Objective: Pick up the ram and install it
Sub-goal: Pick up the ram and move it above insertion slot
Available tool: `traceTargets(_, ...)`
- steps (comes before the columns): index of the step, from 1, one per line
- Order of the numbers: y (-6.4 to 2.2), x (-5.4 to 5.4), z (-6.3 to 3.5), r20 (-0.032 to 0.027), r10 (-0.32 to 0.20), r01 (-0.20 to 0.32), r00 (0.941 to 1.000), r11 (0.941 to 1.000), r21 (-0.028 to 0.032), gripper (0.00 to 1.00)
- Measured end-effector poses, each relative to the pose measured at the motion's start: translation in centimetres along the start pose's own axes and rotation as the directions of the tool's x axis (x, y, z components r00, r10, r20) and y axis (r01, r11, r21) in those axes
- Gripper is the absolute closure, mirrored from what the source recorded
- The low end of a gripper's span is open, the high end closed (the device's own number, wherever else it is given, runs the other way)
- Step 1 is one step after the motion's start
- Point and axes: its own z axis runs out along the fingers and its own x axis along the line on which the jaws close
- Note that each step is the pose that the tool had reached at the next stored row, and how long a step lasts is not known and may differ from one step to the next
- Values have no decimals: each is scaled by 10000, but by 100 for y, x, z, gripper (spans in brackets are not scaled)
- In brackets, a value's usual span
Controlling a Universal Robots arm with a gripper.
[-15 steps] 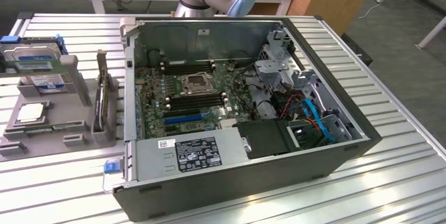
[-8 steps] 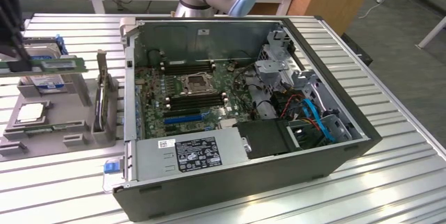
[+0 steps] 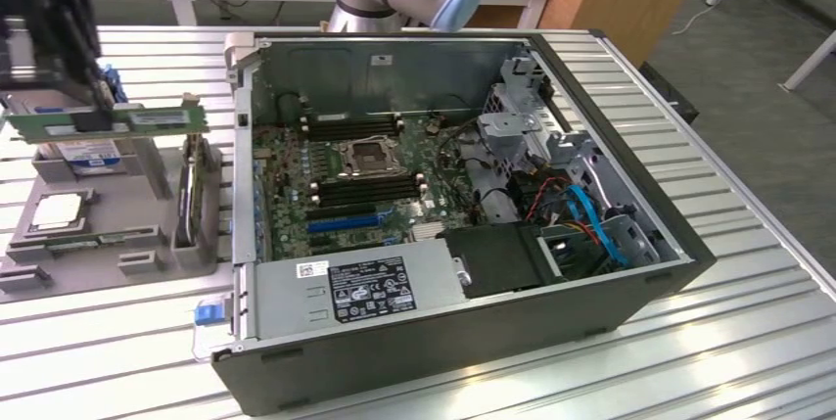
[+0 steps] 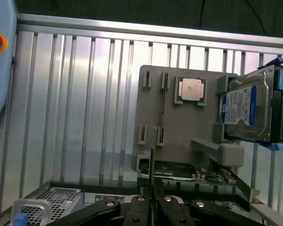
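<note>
Green ram point(image 3: 163, 118) sits at the upper left of the exterior view, clamped edge-on in the closed gripper point(image 3: 94, 118) above a grey holder point(image 3: 155, 175) on the slatted worktop point(image 3: 758, 342). Below it, the hard drive point(image 3: 89, 153) wears a blue label. The writing there and on the power supply sticker point(image 3: 372, 288) is unreadable.

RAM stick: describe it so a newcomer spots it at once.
Start at the open computer case; at the exterior view's left sits a grey holder tray. Above it, the gripper is shut on the ram: a long thin green board, unlike the blue-labelled hard drive and square processor below.
</note>
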Motion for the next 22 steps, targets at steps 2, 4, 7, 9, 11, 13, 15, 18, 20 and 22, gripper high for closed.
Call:
traceTargets(2, -89, 5, -4, 0, -20, 20, 10000, 10000, -1, 87)
traceTargets(4, -173, 10, -6, 2, -37, 37, 10000, 10000, -1, 87)
traceTargets(7, -304, 18, -11, 1, -63, 63, 10000, 10000, -2, 87)
traceTargets(9, -392, 22, -14, 1, -74, 74, 10000, 10000, -1, 87)
traceTargets(11, -481, 27, -17, 0, -85, 85, 10000, 10000, -3, 87)
traceTargets(13, -572, 32, -20, 0, -96, 96, 10000, 10000, -3, 87)
traceTargets(15, -661, 37, -23, 1, -106, 106, 9999, 9999, -3, 87)
traceTargets(18, -794, 44, -28, -2, -124, 124, 9999, 9999, -5, 87)
traceTargets(20, -885, 49, -30, -2, -139, 139, 9999, 9999, -4, 87)
traceTargets(22, -971, 54, -33, -2, -157, 157, 9999, 9999, -4, 87)
